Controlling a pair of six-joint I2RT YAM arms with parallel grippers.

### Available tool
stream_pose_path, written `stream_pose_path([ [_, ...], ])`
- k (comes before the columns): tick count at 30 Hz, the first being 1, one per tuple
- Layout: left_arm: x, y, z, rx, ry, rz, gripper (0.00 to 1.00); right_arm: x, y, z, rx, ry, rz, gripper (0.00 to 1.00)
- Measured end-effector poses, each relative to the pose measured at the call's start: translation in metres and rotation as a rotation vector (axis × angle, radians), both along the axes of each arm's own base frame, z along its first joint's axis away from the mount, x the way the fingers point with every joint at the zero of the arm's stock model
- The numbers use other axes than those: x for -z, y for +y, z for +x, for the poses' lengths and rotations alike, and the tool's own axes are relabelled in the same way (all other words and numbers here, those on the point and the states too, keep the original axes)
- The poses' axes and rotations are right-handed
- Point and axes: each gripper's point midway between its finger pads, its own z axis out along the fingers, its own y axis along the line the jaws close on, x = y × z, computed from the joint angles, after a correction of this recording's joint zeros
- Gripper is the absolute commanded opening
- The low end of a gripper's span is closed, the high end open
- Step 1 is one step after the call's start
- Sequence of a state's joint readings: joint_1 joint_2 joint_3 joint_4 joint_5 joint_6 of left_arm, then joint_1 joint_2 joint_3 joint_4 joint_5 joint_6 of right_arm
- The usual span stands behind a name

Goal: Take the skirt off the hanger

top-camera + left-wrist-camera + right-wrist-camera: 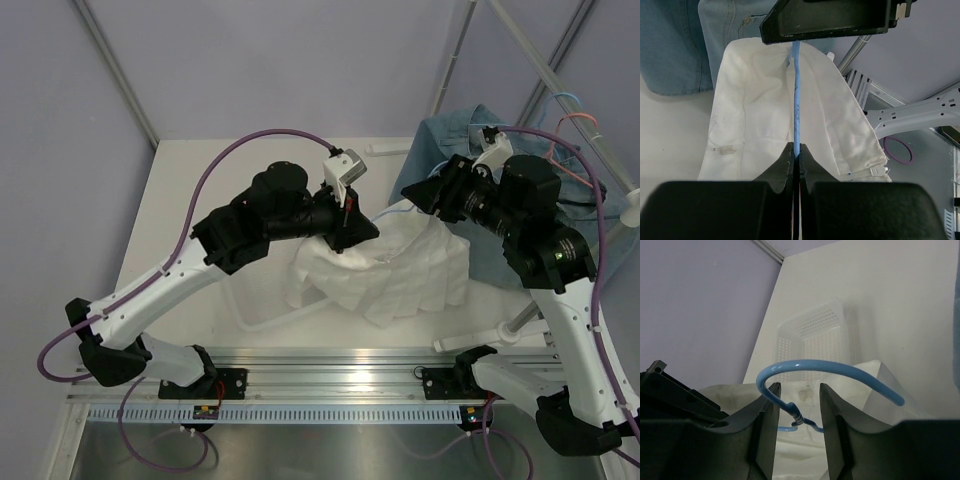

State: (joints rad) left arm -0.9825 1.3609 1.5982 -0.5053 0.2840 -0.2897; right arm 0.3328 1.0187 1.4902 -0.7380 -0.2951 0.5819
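The white skirt (pixel 405 272) hangs on a blue wire hanger and droops onto the table between the arms. My left gripper (pixel 352 228) is shut on the hanger's wire (pixel 797 100), seen edge-on in the left wrist view (pixel 797 151), with the skirt (pixel 755 115) spread below it. My right gripper (pixel 422 196) is open. In the right wrist view its jaws (pixel 796 402) stand on either side of the hanger's twisted neck (pixel 799 418), with the blue hook (pixel 830 367) arching above them and the skirt (pixel 805 455) below.
A blue denim garment (pixel 480 140) hangs at the back right, also in the left wrist view (pixel 675 45). A clear perforated basket (pixel 250 295) stands on the table by the skirt's left side, also in the right wrist view (pixel 810 332). A metal rail (pixel 340 365) runs along the near edge.
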Motion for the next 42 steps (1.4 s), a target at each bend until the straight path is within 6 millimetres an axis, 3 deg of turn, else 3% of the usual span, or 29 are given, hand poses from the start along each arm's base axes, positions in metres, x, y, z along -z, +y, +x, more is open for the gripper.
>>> stream_pose_path([
  [3, 0.0, 0.001, -0.001, 0.0, 0.0, 0.001, 0.0, 0.002, 0.006, -0.001, -0.004, -0.003, 0.002, 0.33],
  [6, -0.003, 0.004, -0.002, 0.0, 0.004, 0.008, 0.0, 0.008, 0.006, -0.003, 0.013, -0.005, -0.002, 0.13],
  [7, -0.005, 0.005, -0.003, 0.0, 0.005, 0.009, 0.0, 0.009, 0.006, -0.004, 0.018, -0.004, -0.001, 0.0],
  [9, -0.005, 0.007, -0.005, 0.0, 0.014, 0.021, 0.03, 0.01, 0.006, -0.007, 0.023, -0.011, -0.003, 0.0],
  [11, -0.005, 0.009, -0.007, 0.004, 0.022, 0.031, 0.21, 0.009, 0.005, -0.007, 0.036, -0.019, 0.0, 0.0],
  [12, -0.006, 0.008, -0.006, 0.005, 0.019, 0.028, 0.55, 0.008, 0.004, -0.007, 0.042, -0.022, -0.002, 0.0],
  [15, -0.017, 0.007, -0.005, 0.001, 0.0, -0.009, 0.99, 0.013, 0.001, -0.006, 0.069, -0.003, -0.012, 0.0],
  [22, -0.047, 0.034, -0.011, -0.05, -0.077, -0.072, 0.99, 0.024, -0.007, -0.005, 0.115, 0.036, -0.04, 0.0],
  [28, -0.069, 0.09, -0.022, -0.162, -0.19, -0.13, 0.99, 0.023, -0.017, -0.016, 0.136, 0.031, -0.048, 0.0],
  [32, -0.05, 0.11, -0.026, -0.198, -0.212, -0.113, 0.99, 0.016, -0.026, -0.033, 0.143, 0.009, -0.042, 0.0],
  [39, 0.014, 0.11, -0.03, -0.165, -0.174, -0.016, 0.99, 0.012, -0.037, -0.055, 0.147, -0.01, -0.03, 0.0],
  [42, 0.024, 0.11, -0.037, -0.13, -0.167, -0.019, 0.99, 0.011, -0.04, -0.062, 0.147, -0.007, -0.032, 0.0],
])
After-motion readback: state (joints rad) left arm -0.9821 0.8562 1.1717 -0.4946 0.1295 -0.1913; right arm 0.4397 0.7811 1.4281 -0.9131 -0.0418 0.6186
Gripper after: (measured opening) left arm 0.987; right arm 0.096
